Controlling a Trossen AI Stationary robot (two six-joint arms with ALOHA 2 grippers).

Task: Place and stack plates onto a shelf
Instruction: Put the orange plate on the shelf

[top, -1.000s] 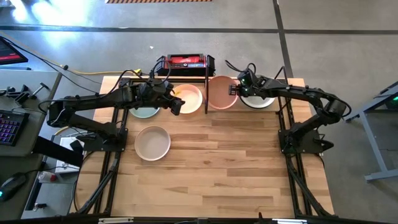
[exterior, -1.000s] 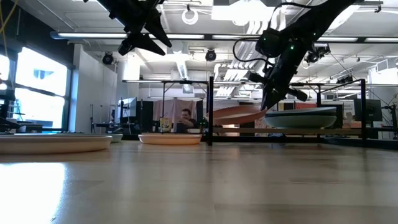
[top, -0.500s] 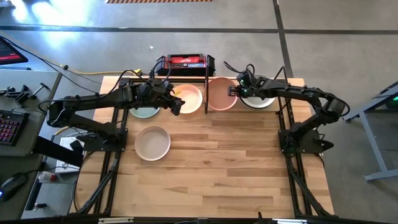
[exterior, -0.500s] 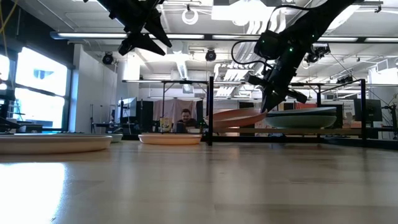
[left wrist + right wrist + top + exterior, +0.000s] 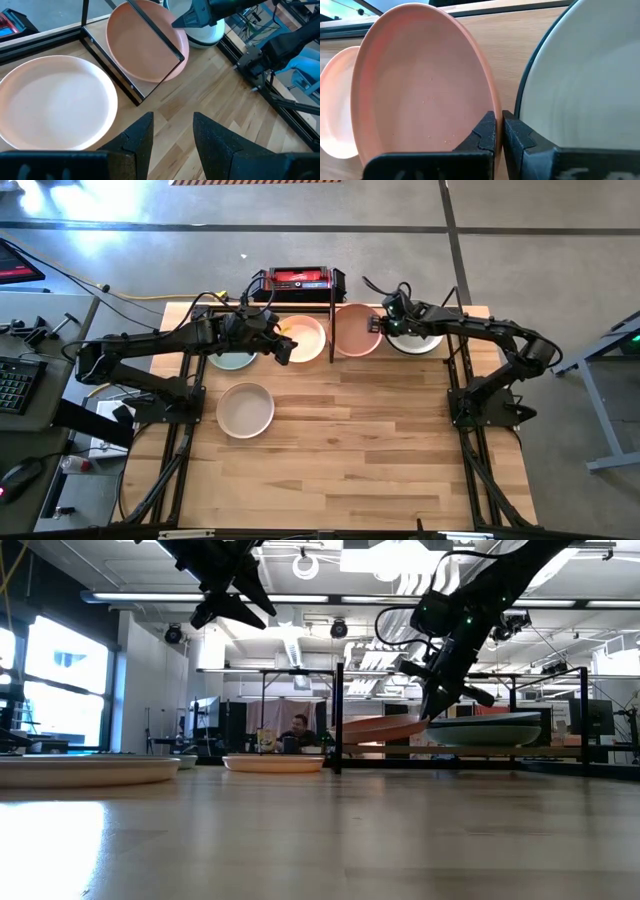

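Landmark: the shelf's central upright divider (image 5: 332, 330), at the far edge of the wooden counter (image 5: 380, 450).

Well to the near-left of the divider, a beige plate (image 5: 245, 409) lies alone on the counter. Further back on that side, a pale green plate (image 5: 233, 361) sits largely under the left arm.

Left hand (image 5: 284, 350) hovers above the counter just left of the divider, beside the cream plate (image 5: 305, 337); fingers (image 5: 139, 141) apart, nothing between them.

Immediately right of the divider, the terracotta pink plate (image 5: 356, 329) is tilted, its right rim lifted. Right hand (image 5: 381, 326) has its fingers (image 5: 487, 131) pinched tight on that rim. In the low view the plate (image 5: 382, 727) hangs slanted above the shelf board.

Right again, touching or nearly touching the pink plate, an off-white plate (image 5: 416, 341) lies under the right arm.

Behind the divider, off the counter, sits a red-and-black box (image 5: 298, 279).
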